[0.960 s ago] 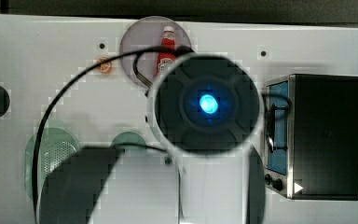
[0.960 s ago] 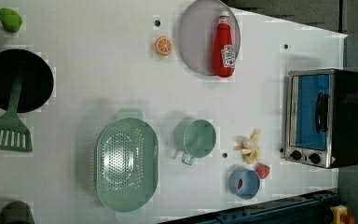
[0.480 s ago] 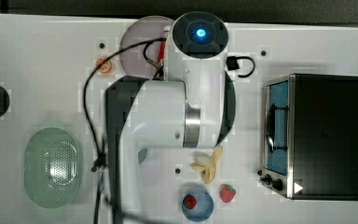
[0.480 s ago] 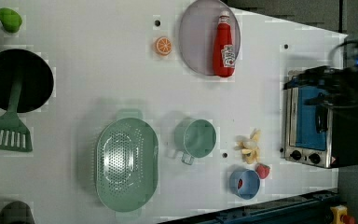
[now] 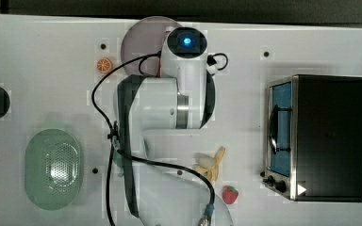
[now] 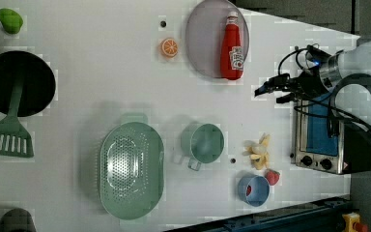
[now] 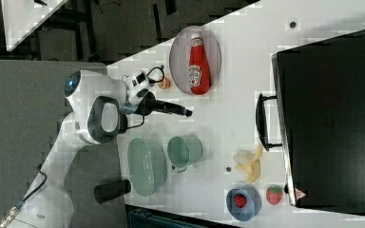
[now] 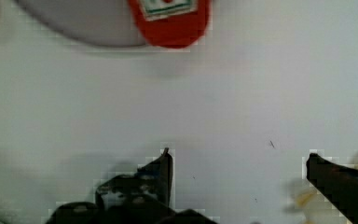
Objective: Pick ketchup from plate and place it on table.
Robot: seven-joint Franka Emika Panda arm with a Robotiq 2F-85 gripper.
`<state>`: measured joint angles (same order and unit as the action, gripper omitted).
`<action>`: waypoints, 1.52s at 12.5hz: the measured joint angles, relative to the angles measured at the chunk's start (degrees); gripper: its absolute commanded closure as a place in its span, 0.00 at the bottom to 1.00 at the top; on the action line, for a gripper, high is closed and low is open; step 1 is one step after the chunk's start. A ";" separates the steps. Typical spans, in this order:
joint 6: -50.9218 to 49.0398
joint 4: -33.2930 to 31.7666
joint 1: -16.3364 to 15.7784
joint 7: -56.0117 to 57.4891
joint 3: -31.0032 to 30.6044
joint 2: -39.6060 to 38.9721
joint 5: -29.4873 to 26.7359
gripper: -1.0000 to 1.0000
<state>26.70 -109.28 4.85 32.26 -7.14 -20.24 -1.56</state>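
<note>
The ketchup [image 6: 232, 48], a slim red bottle with a white cap, lies flat on the round greyish-lilac plate [image 6: 203, 29] at the far edge of the white table [image 6: 101, 72]. My gripper [image 6: 270, 92] is off the plate, just past the bottle's base toward the left view's lower right. In the wrist view the gripper [image 8: 237, 161] is open, its dark fingertips [image 8: 163, 168] wide apart with bare table between them. The ketchup's base [image 8: 172, 23] and the plate's rim [image 8: 74, 23] lie ahead. The right view has the ketchup [image 7: 197, 64] on the plate [image 7: 178, 52] and the gripper [image 7: 185, 113] beside it.
A toaster oven [image 6: 319, 140] stands close behind the arm. An orange slice [image 6: 169, 47] lies next to the plate. Nearer the middle are a green mug [image 6: 203, 142], a green perforated basket [image 6: 131, 169], a banana [image 6: 257, 150], a strawberry [image 6: 272, 176] and a blue bowl [image 6: 253, 190]. A black pan [image 6: 17, 82] sits at the left view's left.
The arm has swung toward the plate: in the top view its wrist went from the table's middle to the plate's edge, and in the left view it came in from the right. The fingers stayed open.
</note>
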 measured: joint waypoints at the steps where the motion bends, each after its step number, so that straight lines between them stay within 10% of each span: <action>1: 1.65 0.22 -0.21 1.87 -0.26 -0.49 -0.15 0.00; 19: 24.89 10.69 -0.79 5.82 -1.22 -24.07 6.16 0.00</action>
<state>51.59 -98.59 4.06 38.08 -8.36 -44.31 4.60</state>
